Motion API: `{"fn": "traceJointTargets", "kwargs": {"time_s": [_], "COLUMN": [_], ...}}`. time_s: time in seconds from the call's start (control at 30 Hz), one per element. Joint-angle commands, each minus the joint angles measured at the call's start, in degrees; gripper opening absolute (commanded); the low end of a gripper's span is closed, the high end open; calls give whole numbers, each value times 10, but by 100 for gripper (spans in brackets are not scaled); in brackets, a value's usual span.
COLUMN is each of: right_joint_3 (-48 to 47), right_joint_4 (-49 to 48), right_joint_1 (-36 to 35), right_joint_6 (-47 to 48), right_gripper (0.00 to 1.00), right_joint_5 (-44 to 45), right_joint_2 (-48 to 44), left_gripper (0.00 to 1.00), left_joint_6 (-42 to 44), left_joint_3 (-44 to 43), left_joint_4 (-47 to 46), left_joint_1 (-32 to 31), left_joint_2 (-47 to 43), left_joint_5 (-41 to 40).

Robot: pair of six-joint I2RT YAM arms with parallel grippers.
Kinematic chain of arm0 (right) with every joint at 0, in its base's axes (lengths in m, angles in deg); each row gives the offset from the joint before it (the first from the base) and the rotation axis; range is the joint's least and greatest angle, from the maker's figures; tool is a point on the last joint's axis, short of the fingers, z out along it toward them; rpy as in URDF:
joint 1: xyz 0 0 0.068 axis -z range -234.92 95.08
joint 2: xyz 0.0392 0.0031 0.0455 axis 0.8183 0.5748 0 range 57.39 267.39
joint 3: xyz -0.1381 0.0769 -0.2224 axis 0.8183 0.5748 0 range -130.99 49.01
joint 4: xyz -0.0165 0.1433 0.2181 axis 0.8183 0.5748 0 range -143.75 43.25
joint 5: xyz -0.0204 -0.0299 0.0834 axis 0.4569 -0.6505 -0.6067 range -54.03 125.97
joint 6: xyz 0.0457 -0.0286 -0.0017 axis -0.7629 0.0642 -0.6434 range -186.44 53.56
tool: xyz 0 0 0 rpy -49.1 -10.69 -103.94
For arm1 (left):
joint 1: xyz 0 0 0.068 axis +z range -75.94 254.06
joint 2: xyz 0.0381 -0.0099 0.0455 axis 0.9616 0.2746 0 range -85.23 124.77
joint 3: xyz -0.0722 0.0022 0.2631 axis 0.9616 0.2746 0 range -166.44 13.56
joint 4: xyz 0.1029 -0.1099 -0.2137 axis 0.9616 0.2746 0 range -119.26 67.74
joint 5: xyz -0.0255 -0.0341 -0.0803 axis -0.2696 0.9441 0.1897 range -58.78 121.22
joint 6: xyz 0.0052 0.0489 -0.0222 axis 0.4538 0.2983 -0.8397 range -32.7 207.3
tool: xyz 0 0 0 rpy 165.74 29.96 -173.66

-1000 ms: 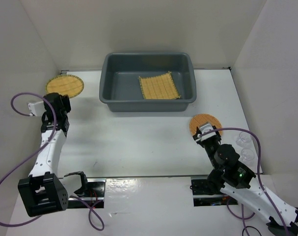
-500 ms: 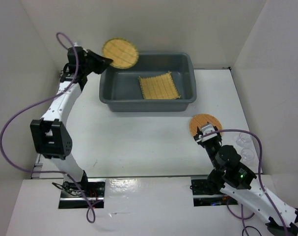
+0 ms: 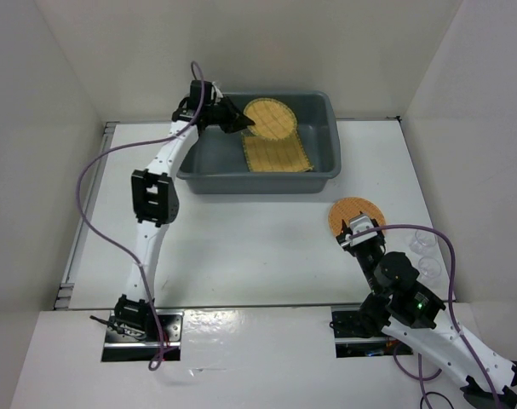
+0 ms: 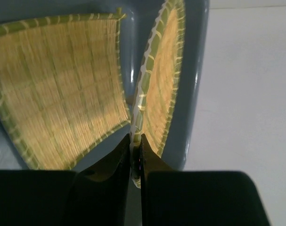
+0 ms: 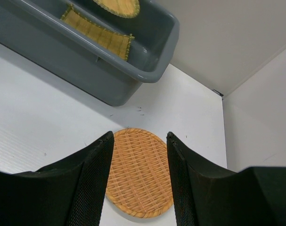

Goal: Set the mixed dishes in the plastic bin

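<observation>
My left gripper (image 3: pixel 243 124) is shut on the rim of the yellow woven disc (image 3: pixel 269 118) and holds it over the grey plastic bin (image 3: pixel 324 175). In the left wrist view the disc (image 4: pixel 164 89) stands edge-on between my fingers, beside the square yellow mat (image 4: pixel 58 89). The mat (image 3: pixel 276 152) lies inside the bin. The orange woven disc (image 3: pixel 357 213) lies on the table right of the bin. My right gripper (image 3: pixel 360 230) is open high above the table; the disc (image 5: pixel 140 172) shows between my fingers. Two clear cups (image 3: pixel 425 242) stand at the right.
White walls close in the table on the left, back and right. The bin's near rim (image 5: pixel 110 56) shows in the right wrist view ahead of the orange disc. The second cup (image 3: pixel 429 268) stands close to my right arm.
My left arm carried the yellow disc from the far left of the table, up past the bin's left corner, to over the bin. The right arm has not moved.
</observation>
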Motion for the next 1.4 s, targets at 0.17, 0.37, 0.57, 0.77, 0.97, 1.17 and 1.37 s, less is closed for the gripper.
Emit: {"fn": "traceJointTargets", "kwargs": {"time_s": [0.17,0.37,0.57,0.77,0.97,1.17,1.37], "right_joint_3": [5,5,5,5,5,5,5], "right_joint_4": [-18,-18,-18,-18,-12,-12,-12], "right_joint_1": [-5,-5,-5,-5,-5,-5,-5], "right_joint_6": [3,3,3,3,3,3,3], "right_gripper": [54,54,54,53,53,53,55], "right_joint_5": [5,5,5,5,-1,-1,7], "right_joint_2": [-5,-5,0,10,22,27,21], "left_gripper": [0,0,12,37,98,100,100], "left_joint_6": [-53,-53,-47,-47,-7,71,212], "left_joint_3": [-360,-385,-385,-385,-385,-385,-385], "left_joint_4": [119,140,133,127,182,349,380], "left_joint_1": [-12,-18,-23,-12,6,19,-80], "left_joint_2": [229,282,293,275,198,109,5], "left_joint_5": [60,71,71,71,2,-140,-232]}}
